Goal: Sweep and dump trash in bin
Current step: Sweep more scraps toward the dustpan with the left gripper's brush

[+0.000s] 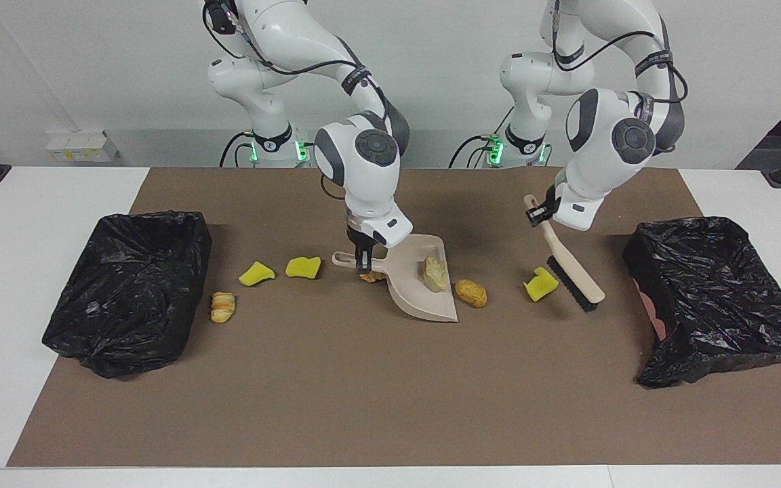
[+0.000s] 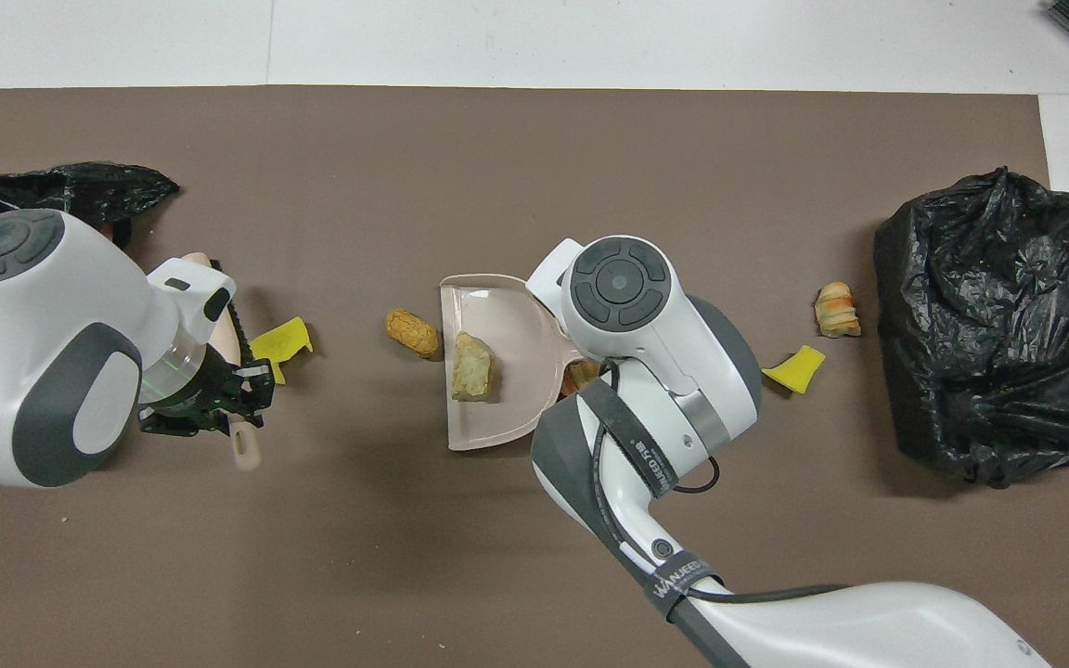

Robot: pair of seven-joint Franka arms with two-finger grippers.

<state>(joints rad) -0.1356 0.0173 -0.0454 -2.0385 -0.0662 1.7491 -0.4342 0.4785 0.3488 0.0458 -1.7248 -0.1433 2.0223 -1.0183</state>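
Observation:
My right gripper (image 1: pixel 362 256) is shut on the handle of the beige dustpan (image 1: pixel 409 293), which rests on the mat with a pale trash piece (image 1: pixel 435 273) inside. A tan piece (image 1: pixel 471 293) lies just outside its mouth, and another (image 1: pixel 370 276) lies under its handle. My left gripper (image 1: pixel 537 213) is shut on the handle of the brush (image 1: pixel 575 283), which slants down beside a yellow sponge (image 1: pixel 539 284), toward the left arm's end of the table. Two yellow sponges (image 1: pixel 255 273) (image 1: pixel 303 266) and a striped piece (image 1: pixel 222 306) lie toward the right arm's end.
A bin lined with a black bag (image 1: pixel 126 285) stands at the right arm's end of the brown mat, and another (image 1: pixel 709 291) at the left arm's end, close to the brush head. In the overhead view the right arm hides its own gripper.

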